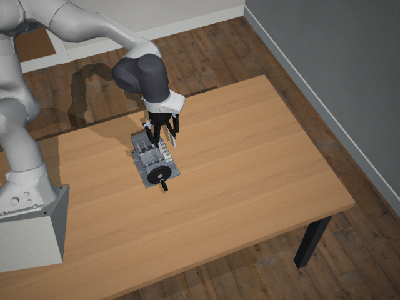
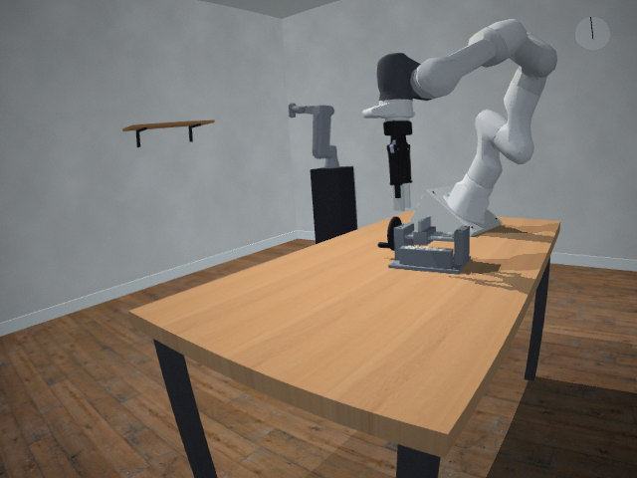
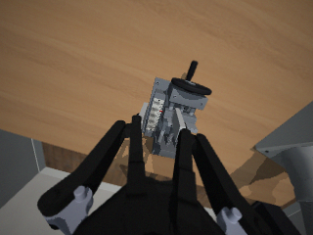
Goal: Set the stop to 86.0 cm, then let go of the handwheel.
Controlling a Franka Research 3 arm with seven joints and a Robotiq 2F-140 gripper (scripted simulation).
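The grey stop fixture (image 1: 155, 159) stands on the wooden table, with its black handwheel (image 1: 159, 174) and crank handle (image 1: 164, 185) at the end facing the table's front. A pale scale strip (image 1: 164, 151) with small marks runs along its right side. My gripper (image 1: 161, 142) hangs above the fixture's rear half, well clear of the handwheel, fingers partly apart with nothing between them. In the wrist view the handwheel (image 3: 191, 87) and the fixture (image 3: 171, 115) lie below and beyond my fingertips. From the side, the gripper (image 2: 402, 200) is above the fixture (image 2: 429, 247).
My arm's base block (image 1: 32, 222) sits at the table's left edge. A second arm on a black pedestal (image 2: 331, 200) stands behind the table, and a wall shelf (image 2: 167, 125) is far off to the left.
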